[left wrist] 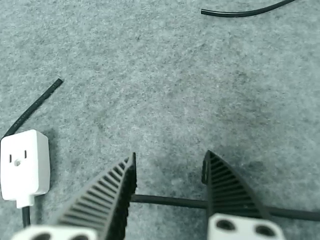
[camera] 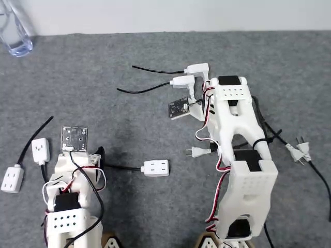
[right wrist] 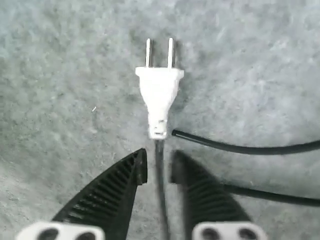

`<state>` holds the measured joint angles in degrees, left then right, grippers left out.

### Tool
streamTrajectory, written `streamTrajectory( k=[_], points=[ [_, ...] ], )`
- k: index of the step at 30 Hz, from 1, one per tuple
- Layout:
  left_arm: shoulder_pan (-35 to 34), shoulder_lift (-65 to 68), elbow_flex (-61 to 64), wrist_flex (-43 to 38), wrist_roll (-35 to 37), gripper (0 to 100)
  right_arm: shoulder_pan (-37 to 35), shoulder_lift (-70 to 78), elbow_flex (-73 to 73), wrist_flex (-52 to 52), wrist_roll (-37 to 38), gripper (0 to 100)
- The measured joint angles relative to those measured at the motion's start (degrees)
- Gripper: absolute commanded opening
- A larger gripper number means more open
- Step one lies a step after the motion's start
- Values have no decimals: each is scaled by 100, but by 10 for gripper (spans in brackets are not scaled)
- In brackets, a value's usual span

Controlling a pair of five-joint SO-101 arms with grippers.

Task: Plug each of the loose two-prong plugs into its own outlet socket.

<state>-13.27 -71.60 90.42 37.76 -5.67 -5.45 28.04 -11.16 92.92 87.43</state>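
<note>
A white two-prong plug lies on the grey carpet with its prongs pointing away from my right gripper. Its black cord runs back between the two black fingers, which stand narrowly open on either side of it without touching. My left gripper is open just above the carpet, and a black cord crosses low between its fingers. A white outlet socket lies beside it. In the high view, sockets lie at the left, far left and centre. Plugs lie beside the right arm and farther right.
Two white cord pieces with short black cords lie beyond the right arm. A loose cord end lies close to the plug. A clear container stands at the far left corner, against the white wall edge.
</note>
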Motion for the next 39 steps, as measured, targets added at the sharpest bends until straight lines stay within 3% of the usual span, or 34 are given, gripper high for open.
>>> streamTrajectory(
  k=[3, 8, 16, 25, 33, 39],
  points=[
    [0, 0, 0, 0, 0, 203, 0, 0, 0, 0, 167, 343],
    [0, 0, 0, 0, 0, 203, -141, -35, 0, 237, 624, 342],
    [0, 0, 0, 0, 0, 203, -325, -53, 378, 211, 677, 342],
    [0, 0, 0, 0, 0, 203, -422, -615, 1591, -651, -26, 342],
    [0, 0, 0, 0, 0, 203, -492, -1644, 3323, -2013, -44, 343],
    [0, 0, 0, 0, 0, 203, -809, -1767, 3437, -2163, -97, 343]
  ],
)
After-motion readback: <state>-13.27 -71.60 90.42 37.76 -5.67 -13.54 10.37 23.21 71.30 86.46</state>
